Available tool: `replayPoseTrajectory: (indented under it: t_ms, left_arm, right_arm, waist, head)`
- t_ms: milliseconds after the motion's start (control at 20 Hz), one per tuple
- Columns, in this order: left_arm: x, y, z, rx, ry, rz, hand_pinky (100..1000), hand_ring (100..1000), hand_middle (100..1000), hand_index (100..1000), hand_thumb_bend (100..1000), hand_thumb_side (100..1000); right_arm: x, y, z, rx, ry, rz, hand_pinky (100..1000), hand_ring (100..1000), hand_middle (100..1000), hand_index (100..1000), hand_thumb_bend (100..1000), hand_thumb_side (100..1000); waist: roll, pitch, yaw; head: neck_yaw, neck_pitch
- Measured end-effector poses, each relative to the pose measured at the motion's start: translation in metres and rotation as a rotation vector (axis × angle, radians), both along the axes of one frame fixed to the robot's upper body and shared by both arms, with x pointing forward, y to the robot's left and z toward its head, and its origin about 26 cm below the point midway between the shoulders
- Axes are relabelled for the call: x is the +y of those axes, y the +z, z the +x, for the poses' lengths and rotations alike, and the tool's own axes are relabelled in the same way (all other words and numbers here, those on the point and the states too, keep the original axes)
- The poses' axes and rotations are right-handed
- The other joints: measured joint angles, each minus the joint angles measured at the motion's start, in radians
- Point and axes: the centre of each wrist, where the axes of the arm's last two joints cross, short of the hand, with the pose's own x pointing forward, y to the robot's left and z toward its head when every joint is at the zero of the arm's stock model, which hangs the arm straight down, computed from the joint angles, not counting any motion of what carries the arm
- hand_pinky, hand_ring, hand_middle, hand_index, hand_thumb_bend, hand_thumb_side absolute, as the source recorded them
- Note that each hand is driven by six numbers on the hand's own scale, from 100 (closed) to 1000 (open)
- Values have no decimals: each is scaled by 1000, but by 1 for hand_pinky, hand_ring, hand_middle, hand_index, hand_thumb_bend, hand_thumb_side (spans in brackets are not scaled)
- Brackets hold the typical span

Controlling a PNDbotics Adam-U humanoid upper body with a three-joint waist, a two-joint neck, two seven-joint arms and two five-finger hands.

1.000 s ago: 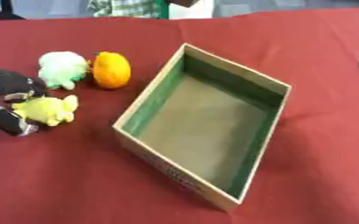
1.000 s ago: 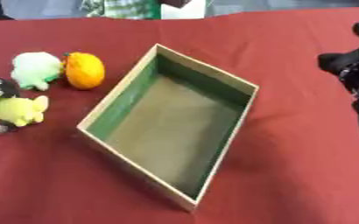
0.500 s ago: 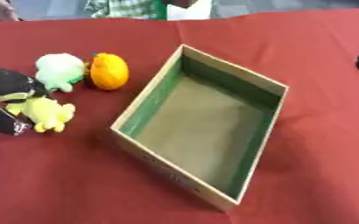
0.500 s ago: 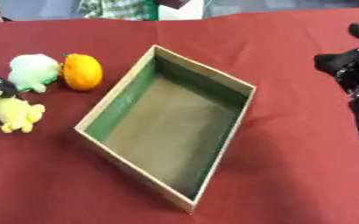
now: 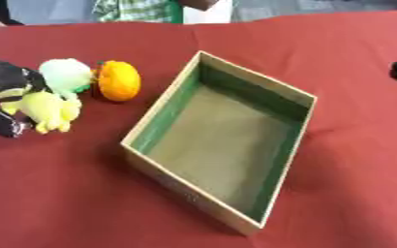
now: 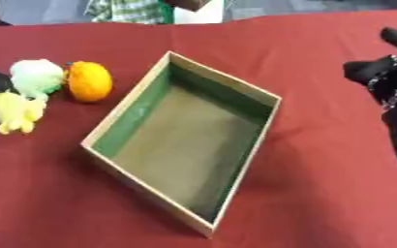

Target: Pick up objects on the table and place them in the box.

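Fingers point(image 5: 0, 123) of the left hand point(image 5: 5, 85) are seen curled round a yellow soft toy point(image 5: 51, 109), which is held just above the red tabletop point(image 5: 66, 193). Just beyond the fingers, a pale green toy point(image 5: 66, 73) and an orange ball point(image 5: 119, 80) are found side by side. Close by on the right of them, an open box point(image 5: 221, 140) with green inner walls is set down. At the far right edge the right hand point(image 6: 388, 77) is raised; its fingers are spread.

A matt red cloth point(image 5: 83, 193) covers the table, and the box point(image 5: 282, 92) looks like pale wood lined matt green.
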Motion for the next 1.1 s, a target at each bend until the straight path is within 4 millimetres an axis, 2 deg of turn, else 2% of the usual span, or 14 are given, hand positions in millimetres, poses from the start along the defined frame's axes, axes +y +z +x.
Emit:
replayPoseTrajectory:
  t_ms: [350,700,1100]
  left_arm:
    - [-23,30,-16,-141,-122,-67,487,636,659,758,100,245]
    - [-70,58,-36,-293,-338,-139,467,621,639,734,100,253]
    - [-127,60,-53,-341,-566,-231,453,615,634,725,100,260]
  right_arm:
    - [0,0,0,-1,0,1,834,748,522,913,100,642]
    - [1,7,2,-29,16,-2,829,748,526,910,100,653]
    - [9,24,7,-85,74,-2,829,772,567,910,100,690]
  waist:
    - [0,-1,4]
    - [1,-6,8]
    - [10,-14,18]
  head:
    - [-9,0]
    - [-16,0]
    - [-5,0]
